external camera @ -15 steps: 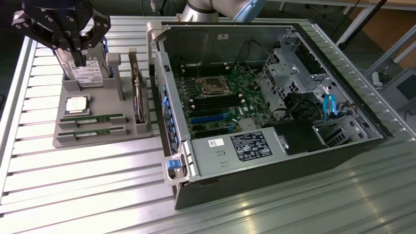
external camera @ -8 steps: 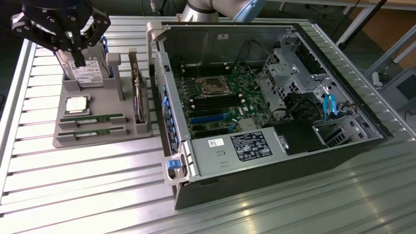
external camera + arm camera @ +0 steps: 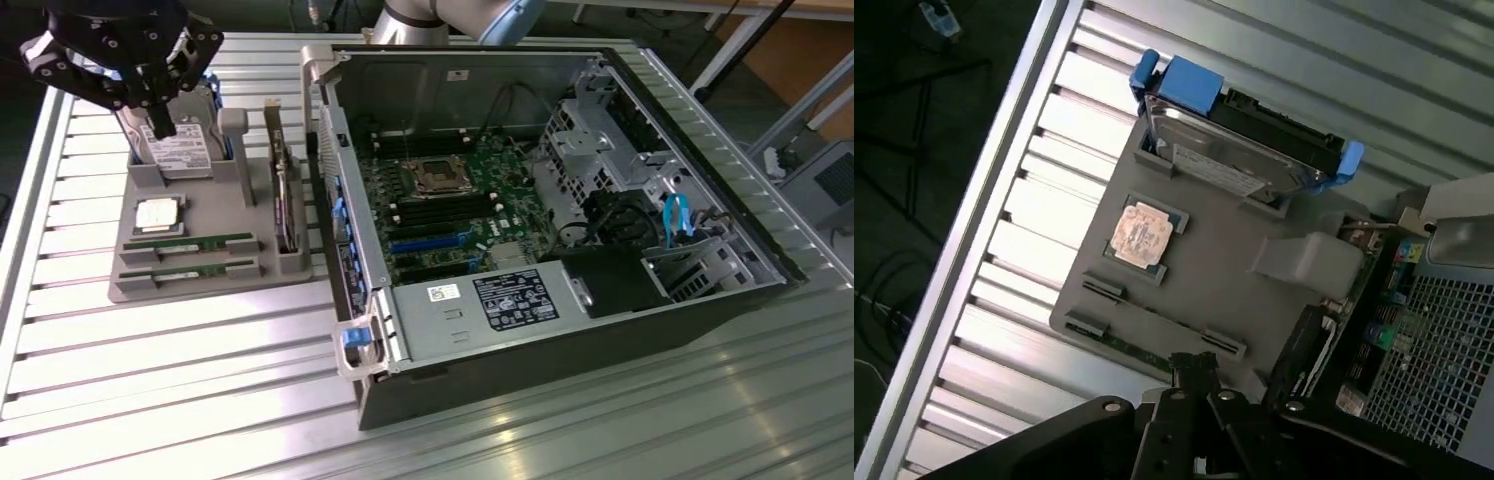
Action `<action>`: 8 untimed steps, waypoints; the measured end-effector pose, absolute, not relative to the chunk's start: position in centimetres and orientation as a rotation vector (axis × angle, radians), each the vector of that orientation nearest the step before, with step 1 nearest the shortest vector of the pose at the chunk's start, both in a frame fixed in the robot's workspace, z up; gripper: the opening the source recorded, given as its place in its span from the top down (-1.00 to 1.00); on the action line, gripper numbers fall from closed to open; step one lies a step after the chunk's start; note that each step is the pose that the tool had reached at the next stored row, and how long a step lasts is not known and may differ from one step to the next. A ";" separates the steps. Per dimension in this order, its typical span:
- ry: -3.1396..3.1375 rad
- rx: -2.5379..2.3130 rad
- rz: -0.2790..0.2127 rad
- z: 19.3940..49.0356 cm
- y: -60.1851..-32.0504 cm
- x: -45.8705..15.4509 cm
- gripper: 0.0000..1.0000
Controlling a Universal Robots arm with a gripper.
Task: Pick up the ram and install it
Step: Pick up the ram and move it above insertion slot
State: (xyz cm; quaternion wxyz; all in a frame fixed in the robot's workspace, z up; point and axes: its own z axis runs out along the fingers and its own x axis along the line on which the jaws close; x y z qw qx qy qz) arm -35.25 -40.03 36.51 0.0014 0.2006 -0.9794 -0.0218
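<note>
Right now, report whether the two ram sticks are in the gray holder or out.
In. Both ram sticks lie in their slots on the gray holder, apart from the gripper.

The gripper (image 3: 160, 130) is matt black all over: a chunky body w/ angular link bars (image 3: 60, 62) fanning out on both sides, small silver pivot bolts (image 3: 30, 48) at the joints, tapering to slim dark fingers (image 3: 163, 115). In the wrist view it's the same black: flat links w/ rounded edges, approx. four round silver screw heads (image 3: 1112, 405) in a row, and a small boxy black tip block (image 3: 1194, 364) btwn them. The arm (image 3: 407, 22) is a smooth, round, silver-grey tube; beside it sits a rounded joint housing (image 3: 514, 15) in pale blue-grey.
</note>
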 end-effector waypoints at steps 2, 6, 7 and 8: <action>-3.041 0.765 -0.067 36.5 -40.0 -35.2 0.82; -2.942 1.071 -0.058 36.5 -40.0 -35.2 0.82; -2.921 1.123 -0.056 36.5 -40.0 -35.2 0.82; -2.908 1.154 -0.054 36.5 -40.0 -35.2 0.82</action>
